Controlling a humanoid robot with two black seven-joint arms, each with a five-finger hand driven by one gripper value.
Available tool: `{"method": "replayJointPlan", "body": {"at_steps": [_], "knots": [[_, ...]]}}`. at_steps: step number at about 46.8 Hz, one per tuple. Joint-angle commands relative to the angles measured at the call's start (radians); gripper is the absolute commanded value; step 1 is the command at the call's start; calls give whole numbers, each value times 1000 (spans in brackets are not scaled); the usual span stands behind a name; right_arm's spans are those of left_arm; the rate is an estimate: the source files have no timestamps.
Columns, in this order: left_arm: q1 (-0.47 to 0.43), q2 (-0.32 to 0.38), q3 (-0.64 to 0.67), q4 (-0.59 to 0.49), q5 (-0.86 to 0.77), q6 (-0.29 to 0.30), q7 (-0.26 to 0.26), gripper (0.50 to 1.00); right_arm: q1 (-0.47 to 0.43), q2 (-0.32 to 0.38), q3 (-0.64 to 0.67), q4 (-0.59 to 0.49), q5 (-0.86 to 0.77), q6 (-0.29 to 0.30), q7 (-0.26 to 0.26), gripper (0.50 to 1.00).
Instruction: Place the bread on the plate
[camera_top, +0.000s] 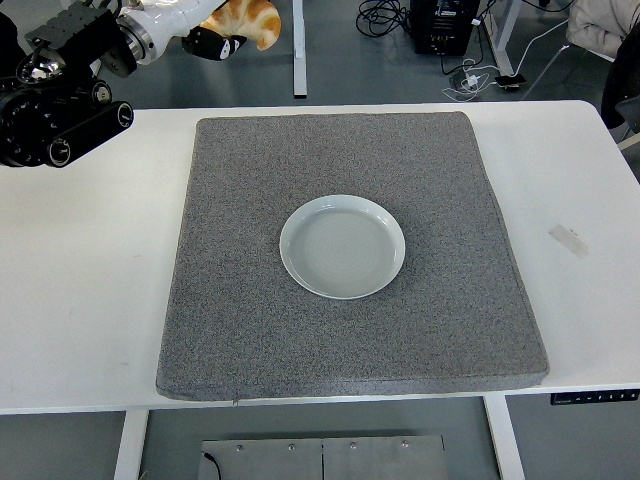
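Carrying the bread (252, 18) over to the plate (342, 246) is the step in hand, as I judge it, and doing it well means bringing the load down and inward in one smooth sweep rather than dropping it from where it hangs. The left hand (205, 30) sits up at the far left, beyond the far edge of the surface (85, 260), with its dark fingers (212, 44) curled around the bread's lower side, pinching it against the white palm. The plate lies well apart from those fingers, nearer the camera and off to their right, in the middle of the grey mat (350, 350). I would want the bread brought level over the plate's centre and set low before the fingers let go, since a curved piece could roll off the shallow rim. The right hand is nowhere to be seen.

The bread itself looks golden-orange with paler patches, plump and curved, rather like a croissant, though only part of it shows at the top edge. The plate is pale, round, glossy and holds nothing.
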Motion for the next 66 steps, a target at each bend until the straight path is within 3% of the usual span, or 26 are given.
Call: {"method": "replayJointPlan", "body": {"at_steps": [1,43,66], "knots": [[1,0,-8,-23,2,-2,-11,500,0,0,0,0,0,0,0,1000],[-12,14,-91,-362,84,-1,-14,500,0,0,0,0,0,0,0,1000],[48,-5,-86,-399,189,1,-18,500,0,0,0,0,0,0,0,1000]]}}
